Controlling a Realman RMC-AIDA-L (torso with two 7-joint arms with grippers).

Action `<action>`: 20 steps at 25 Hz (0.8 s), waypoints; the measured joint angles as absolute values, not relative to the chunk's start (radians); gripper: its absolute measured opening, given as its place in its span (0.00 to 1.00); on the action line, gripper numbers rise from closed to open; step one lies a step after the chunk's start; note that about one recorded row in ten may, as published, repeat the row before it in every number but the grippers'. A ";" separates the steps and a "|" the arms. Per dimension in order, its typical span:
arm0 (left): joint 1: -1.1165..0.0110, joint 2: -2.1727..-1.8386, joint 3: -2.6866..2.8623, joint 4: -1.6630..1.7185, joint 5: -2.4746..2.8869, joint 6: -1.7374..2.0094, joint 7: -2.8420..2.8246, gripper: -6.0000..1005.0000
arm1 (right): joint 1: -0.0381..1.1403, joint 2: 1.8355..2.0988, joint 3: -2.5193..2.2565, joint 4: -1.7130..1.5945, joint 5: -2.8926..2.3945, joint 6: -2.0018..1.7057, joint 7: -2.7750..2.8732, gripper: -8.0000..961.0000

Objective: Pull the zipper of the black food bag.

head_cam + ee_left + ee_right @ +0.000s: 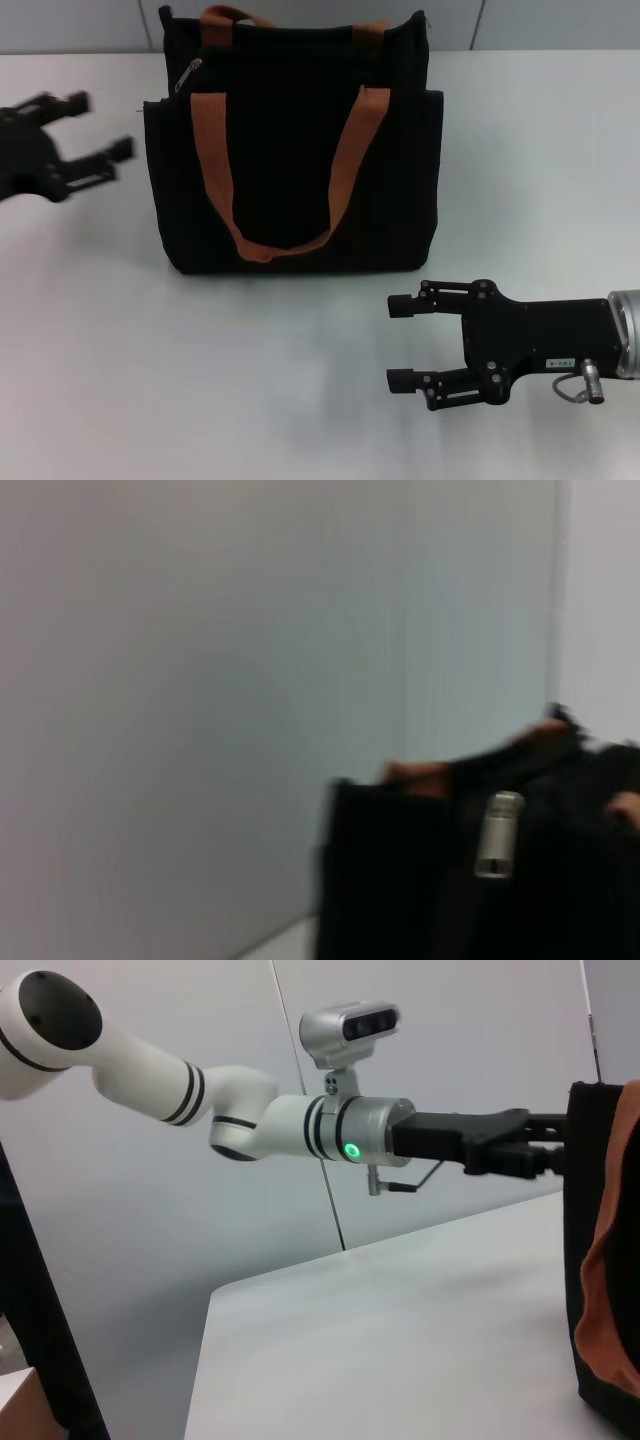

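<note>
At the upper left corner of the black food bag (pixel 290 150), upright on the white table (pixel 150 380), sits the zipper (pixel 188 75). Left gripper (pixel 85 140) hovers wide open just beside that side, apparently not touching. Right gripper (pixel 400 343) rests open, near the bag's front.

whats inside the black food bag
Nothing inside the black food bag shows: its fabric walls hide the interior. Only the zipper near its top corner and the orange-brown handles are visible.
</note>
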State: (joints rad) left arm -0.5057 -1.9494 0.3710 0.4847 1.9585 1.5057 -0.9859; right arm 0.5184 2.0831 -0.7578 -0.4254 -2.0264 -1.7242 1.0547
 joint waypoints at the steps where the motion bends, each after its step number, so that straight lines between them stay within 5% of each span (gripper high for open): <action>1: -0.515 -1.957 0.398 0.488 1.959 1.500 -0.985 0.78 | 0.518 2.083 -0.758 -0.425 -2.026 -1.724 1.055 0.85; 8: -0.568 -2.004 0.465 0.497 1.957 1.367 -0.932 0.78 | 0.519 2.083 -0.758 -0.425 -2.026 -1.724 1.057 0.85; 20: -0.576 -2.001 0.461 0.567 1.939 1.347 -0.907 0.77 | 0.518 2.083 -0.751 -0.427 -2.026 -1.724 1.067 0.85</action>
